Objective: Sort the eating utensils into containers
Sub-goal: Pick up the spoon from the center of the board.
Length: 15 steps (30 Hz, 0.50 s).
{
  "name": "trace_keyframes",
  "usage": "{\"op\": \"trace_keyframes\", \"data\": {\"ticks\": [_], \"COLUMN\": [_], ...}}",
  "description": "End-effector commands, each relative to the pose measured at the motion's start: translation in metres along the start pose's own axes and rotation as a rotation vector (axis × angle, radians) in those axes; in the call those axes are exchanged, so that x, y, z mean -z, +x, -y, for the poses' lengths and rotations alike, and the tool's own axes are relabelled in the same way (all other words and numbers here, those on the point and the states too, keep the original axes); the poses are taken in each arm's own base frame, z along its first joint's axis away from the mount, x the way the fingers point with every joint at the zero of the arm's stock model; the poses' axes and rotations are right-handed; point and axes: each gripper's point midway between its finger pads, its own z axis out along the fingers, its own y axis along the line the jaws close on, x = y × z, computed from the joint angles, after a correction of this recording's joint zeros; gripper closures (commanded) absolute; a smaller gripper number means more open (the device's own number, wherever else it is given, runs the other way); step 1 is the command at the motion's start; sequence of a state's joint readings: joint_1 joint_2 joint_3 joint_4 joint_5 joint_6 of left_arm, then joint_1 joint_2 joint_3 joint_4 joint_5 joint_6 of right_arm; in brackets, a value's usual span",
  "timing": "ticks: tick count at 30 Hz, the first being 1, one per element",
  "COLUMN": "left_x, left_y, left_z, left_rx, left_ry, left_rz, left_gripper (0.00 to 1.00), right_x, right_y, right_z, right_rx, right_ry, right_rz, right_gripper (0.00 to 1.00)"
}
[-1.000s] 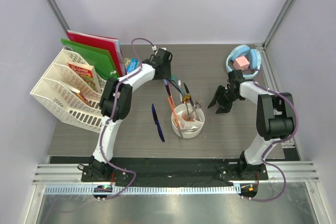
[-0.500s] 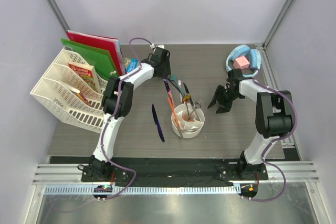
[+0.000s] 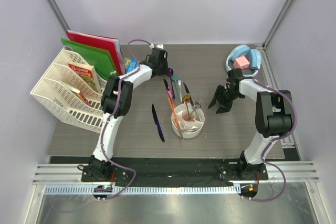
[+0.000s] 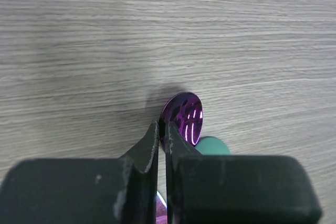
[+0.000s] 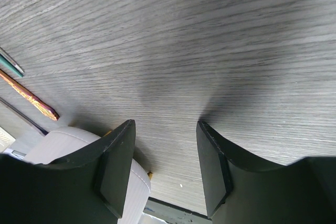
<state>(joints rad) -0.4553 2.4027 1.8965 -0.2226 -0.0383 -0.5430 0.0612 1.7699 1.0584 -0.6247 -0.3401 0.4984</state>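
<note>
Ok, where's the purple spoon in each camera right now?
Top external: purple spoon upper centre, beyond the white cup.
Left wrist: centre, its bowl sticking out past the closed left hand.
Right wrist: not in it.
Shared landmark: teal utensil beside it, in top and left wrist views.

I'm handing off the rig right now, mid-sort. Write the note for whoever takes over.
Left gripper: jaws shut on the purple spoon, which is tilted up off the wood.
Right gripper: open, empty, low over bare wood beside the cup.
Done: a few pieces stand in the cup.
To do: bring the purple spoon to the cup. The blue knife lies alone left of the cup. The teal piece and several others lie behind it.
</note>
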Motion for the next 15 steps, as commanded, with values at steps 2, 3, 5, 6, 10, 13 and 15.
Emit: {"op": "trace_keyframes", "data": {"ticks": [2, 3, 5, 6, 10, 13, 15], "left_x": [-0.001, 0.001, 0.002, 0.005, 0.017, 0.031, 0.041], "left_y": [0.035, 0.034, 0.035, 0.030, 0.021, 0.015, 0.011], "left_z": [-0.006, -0.005, -0.007, -0.007, -0.011, -0.012, -0.013], "left_rx": [-0.016, -0.019, -0.030, -0.033, -0.050, -0.064, -0.071], "left_ry": [0.018, 0.019, 0.016, 0.012, -0.021, -0.032, -0.039], "left_rz": [-0.103, -0.100, -0.100, -0.086, -0.058, -0.042, -0.032], "left_gripper": [1.00, 1.00, 1.00, 1.00, 1.00, 1.00, 1.00], "right_x": [-0.003, -0.003, -0.004, -0.003, -0.004, -0.004, -0.004], "right_y": [-0.001, -0.001, 0.000, -0.001, -0.002, -0.003, -0.003], "right_z": [0.009, 0.009, 0.009, 0.009, 0.008, 0.006, 0.005], "right_rx": [0.004, 0.008, 0.008, 0.006, 0.003, -0.001, -0.007], "right_ry": [0.035, 0.035, 0.034, 0.035, 0.028, 0.020, 0.015], "right_rz": [-0.007, -0.005, -0.006, -0.007, 0.000, 0.004, 0.006], "right_gripper": [0.44, 0.44, 0.44, 0.44, 0.44, 0.44, 0.44]}}
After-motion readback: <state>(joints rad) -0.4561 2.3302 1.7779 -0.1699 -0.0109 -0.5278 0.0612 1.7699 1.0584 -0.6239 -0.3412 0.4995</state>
